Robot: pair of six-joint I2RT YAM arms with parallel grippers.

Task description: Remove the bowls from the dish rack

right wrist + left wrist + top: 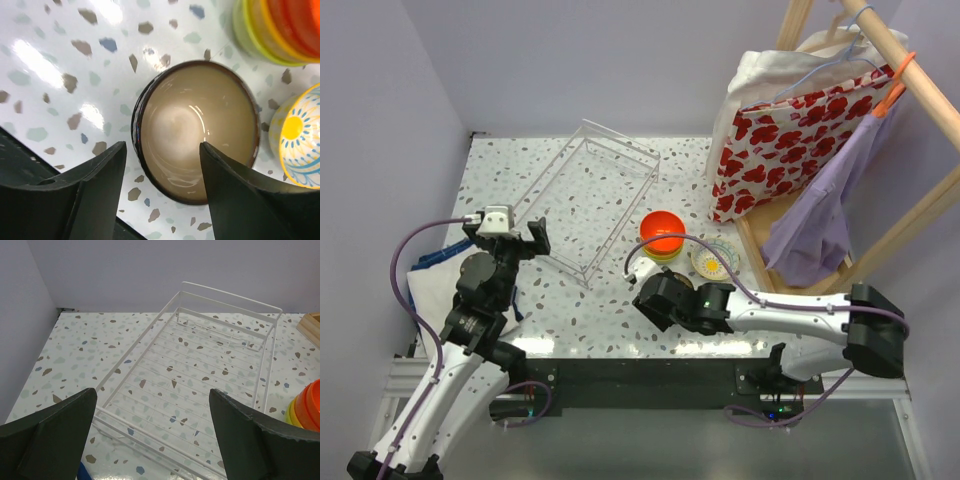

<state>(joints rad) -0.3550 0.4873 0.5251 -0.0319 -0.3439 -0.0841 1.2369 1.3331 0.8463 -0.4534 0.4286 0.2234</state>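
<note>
The white wire dish rack [585, 195] stands on the table with no bowls in it; the left wrist view looks down its length [200, 360]. A stack of bowls [663, 236], orange-red on top with yellow and lime green rims below, sits right of the rack [280, 27]. A cream patterned bowl [712, 260] sits beside it [300, 135]. A bowl with a dark brown outside and tan inside [197, 132] lies upright under my right gripper [161, 150], which is open, its fingers either side of the bowl's near rim. My left gripper [506, 236] is open and empty at the rack's near end [152, 440].
A wooden clothes rack [910, 60] at the back right holds a red-patterned bag [790, 140] and a purple garment [825, 215]. A white and blue cloth [428, 275] lies by the left arm. Purple walls close the back and left.
</note>
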